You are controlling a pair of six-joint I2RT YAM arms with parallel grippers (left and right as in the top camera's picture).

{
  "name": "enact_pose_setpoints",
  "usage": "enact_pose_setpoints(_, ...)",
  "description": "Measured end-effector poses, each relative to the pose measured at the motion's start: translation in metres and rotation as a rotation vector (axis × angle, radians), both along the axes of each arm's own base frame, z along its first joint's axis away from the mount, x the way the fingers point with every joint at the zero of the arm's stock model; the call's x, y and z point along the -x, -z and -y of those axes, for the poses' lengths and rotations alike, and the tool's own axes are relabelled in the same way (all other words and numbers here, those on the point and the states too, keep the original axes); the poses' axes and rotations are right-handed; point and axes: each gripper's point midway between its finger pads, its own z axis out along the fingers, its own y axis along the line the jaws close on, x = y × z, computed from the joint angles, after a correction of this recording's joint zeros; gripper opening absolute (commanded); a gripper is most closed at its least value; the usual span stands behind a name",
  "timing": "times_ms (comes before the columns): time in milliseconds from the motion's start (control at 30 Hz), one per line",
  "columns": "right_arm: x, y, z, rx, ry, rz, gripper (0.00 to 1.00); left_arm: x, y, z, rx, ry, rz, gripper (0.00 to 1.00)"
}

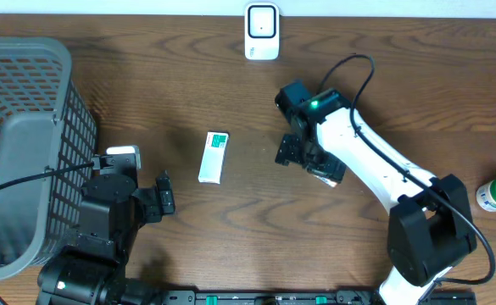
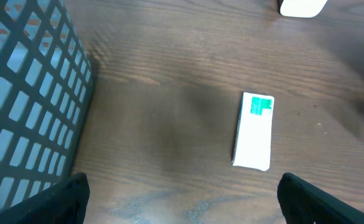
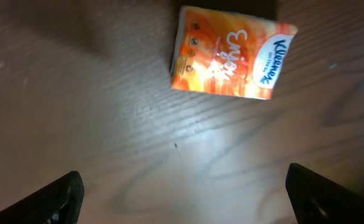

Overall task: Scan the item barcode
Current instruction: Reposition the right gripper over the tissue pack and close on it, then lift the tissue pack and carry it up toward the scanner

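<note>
Hovering with right gripper (image 3: 183, 177) spread wide, pinching nothing; lying flat just ahead of it on brown wooden table (image 3: 107, 124), orange plastic Kleenex tissue pack (image 3: 231, 53), long axis running crosswise to the fingers (image 3: 57, 199) (left gripper (image 2: 183, 180), likewise spread, sitting farther off).

Orange tissue pack (image 3: 231, 53); white box (image 1: 214, 157), green patch; grey lattice basket (image 1: 74, 127).

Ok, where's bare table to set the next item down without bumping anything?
Widest bare patch: front centre, between the box, the left gripper and the right arm. Also free: between basket and scanner. Crowded: around the right gripper, with the tissue pack lying by it.
</note>
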Motion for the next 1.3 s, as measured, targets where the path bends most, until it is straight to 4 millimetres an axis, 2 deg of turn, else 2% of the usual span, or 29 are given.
enact_pose_setpoints(133, 0.003, 0.018, 0.006, 0.001, 0.044, -0.005, 0.99, 0.0, 0.0, 0.0, 0.0, 0.0, 0.0, 0.96)
enact_pose_setpoints(233, -0.002, 0.028, 0.012, -0.015, 0.05, 0.008, 0.99, 0.0, 0.0, 0.0, 0.0, 0.0, 0.0, 0.96)
enact_pose_setpoints(467, -0.018, 0.031, 0.031, -0.031, 0.039, 0.031, 0.99, 0.0, 0.0, 0.0, 0.0, 0.0, 0.0, 0.96)
enact_pose_setpoints(633, -0.022, 0.034, 0.041, -0.03, 0.045, 0.035, 0.99, 0.0, 0.0, 0.0, 0.0, 0.0, 0.0, 0.96)
enact_pose_setpoints(1000, -0.009, 0.072, 0.046, -0.039, 0.044, 0.043, 0.99, 0.0, 0.0, 0.0, 0.0, 0.0, 0.0, 0.96)
enact_pose_setpoints(1200, -0.017, 0.077, 0.049, -0.068, 0.069, 0.067, 0.99, 0.0, 0.0, 0.0, 0.0, 0.0, 0.0, 0.96)
enact_pose_setpoints(1300, -0.02, 0.078, 0.052, -0.069, 0.082, 0.074, 0.92, 0.0, 0.0, 0.0, 0.0, 0.0, 0.0, 0.96)
